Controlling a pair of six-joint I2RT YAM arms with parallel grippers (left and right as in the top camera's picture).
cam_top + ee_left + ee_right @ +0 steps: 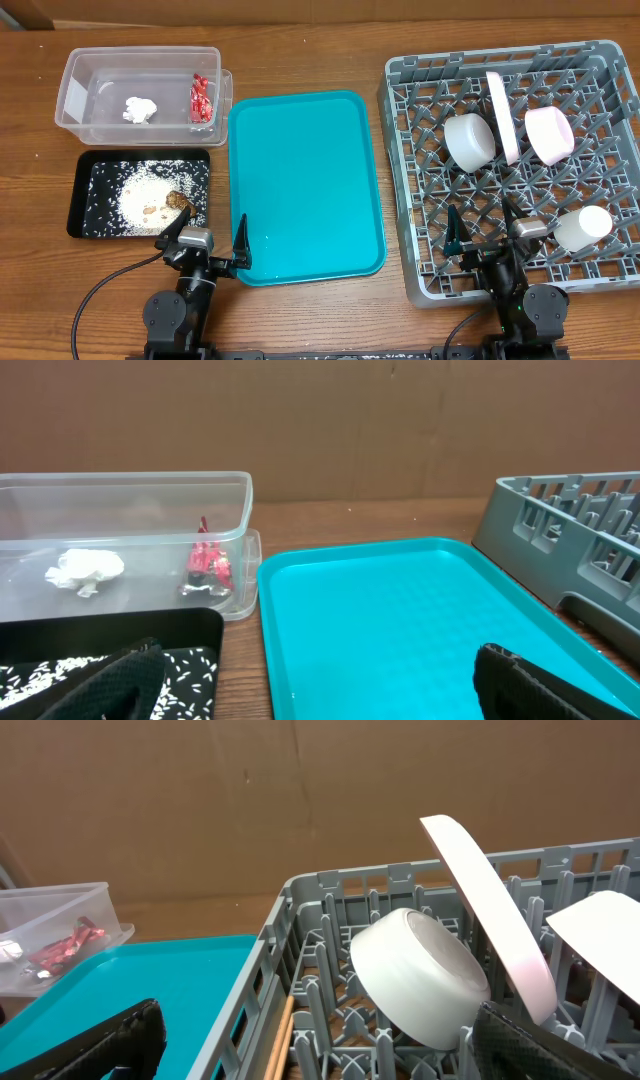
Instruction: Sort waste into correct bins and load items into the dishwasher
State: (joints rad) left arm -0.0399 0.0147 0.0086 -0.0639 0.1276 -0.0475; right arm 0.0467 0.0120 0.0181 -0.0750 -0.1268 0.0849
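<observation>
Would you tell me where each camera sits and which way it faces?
Overhead: above the table, looking straight down; left gripper and right gripper at bottom.
Left wrist: low, facing forward over teal tray toward clear tub; left fingers below.
Right wrist: facing into grey rack; right fingers below.
Shared: both wrist views show tray and tub.

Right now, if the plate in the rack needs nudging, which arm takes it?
Likely right. The right gripper, open, sits over the rack holding the plate; the left gripper is at the teal tray's near left corner.
</observation>
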